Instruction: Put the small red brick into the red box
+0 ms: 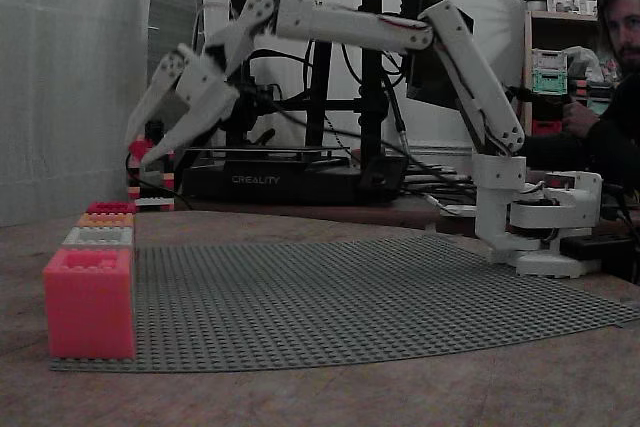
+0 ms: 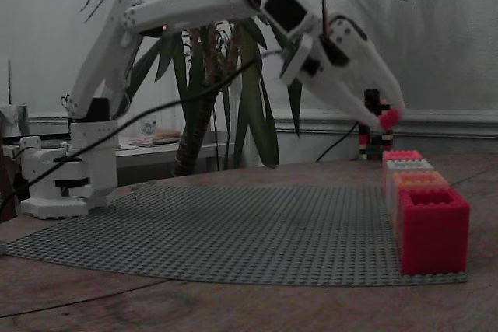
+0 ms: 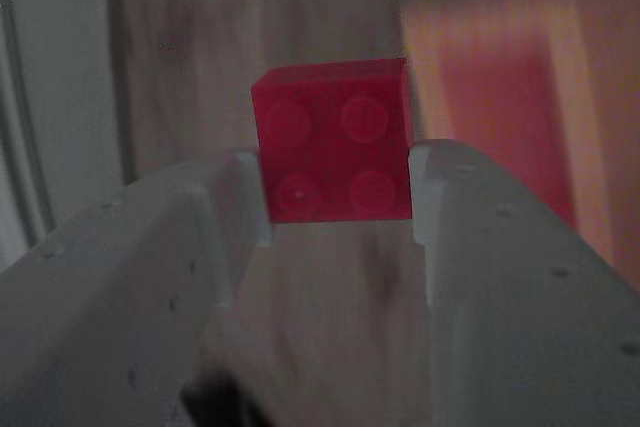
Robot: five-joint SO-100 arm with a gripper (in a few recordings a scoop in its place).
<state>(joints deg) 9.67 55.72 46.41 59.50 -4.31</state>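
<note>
**Small red brick up in the air, pinched over the row of boxes**

Clamped between the two white fingers of the gripper point(image 3: 338, 192): the small, bright red plastic brick point(image 3: 333, 139), four round studs facing the wrist camera, one finger point(image 3: 232, 209) on its left face, the other on its right. Closed firmly on it, no gap either side.

Seen in a fixed view as a red spot point(image 2: 388, 119) at the very tip of the white two-finger gripper point(image 2: 387, 120), hanging well above the grey studded baseplate point(image 2: 233, 231) and above the far end of the row of brick-built boxes. Nearest in that row, the deep crimson, square, studded-rim red box point(image 2: 433, 229), sitting on the baseplate's corner; behind it, touching, an orange box point(image 2: 419, 180), then a grey-white box point(image 2: 408, 166), then a low red one at the back.

From the other fixed view, gripper point(image 1: 140, 153) angled down and to the left, high over the same row; brick itself hard to make out there in the dim light. Nearest box here a coral-pink cube point(image 1: 89, 303).

Behind the baseplate, a black 3D printer point(image 1: 300, 172) and a person seated at the right edge.
</note>
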